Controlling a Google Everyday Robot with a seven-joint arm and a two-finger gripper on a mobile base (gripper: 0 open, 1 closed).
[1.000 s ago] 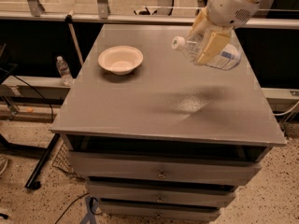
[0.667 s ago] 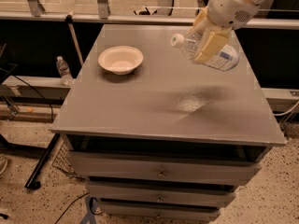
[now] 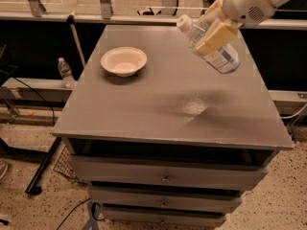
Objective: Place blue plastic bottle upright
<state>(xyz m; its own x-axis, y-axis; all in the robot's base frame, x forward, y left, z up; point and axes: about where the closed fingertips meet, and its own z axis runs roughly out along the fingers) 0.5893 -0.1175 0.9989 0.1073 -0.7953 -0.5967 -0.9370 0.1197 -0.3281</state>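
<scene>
The blue plastic bottle (image 3: 218, 55) is clear, with a white cap (image 3: 183, 22) and a white-and-blue label. It hangs in the air above the right back part of the grey table (image 3: 144, 109), tilted, cap up and to the left, base down and to the right. My gripper (image 3: 211, 28) comes in from the top right and is shut on the bottle's middle, its cream fingers (image 3: 217, 37) on either side of the body. The bottle's shadow falls on the tabletop below it.
A cream bowl (image 3: 123, 60) sits on the left back part of the table. Drawers are under the tabletop. A small clear bottle (image 3: 64, 72) stands on a ledge left of the table. Rails run behind the table.
The gripper and bottle have lifted a little and the bottle has tipped more towards upright, cap rising. The bowl has not moved.
</scene>
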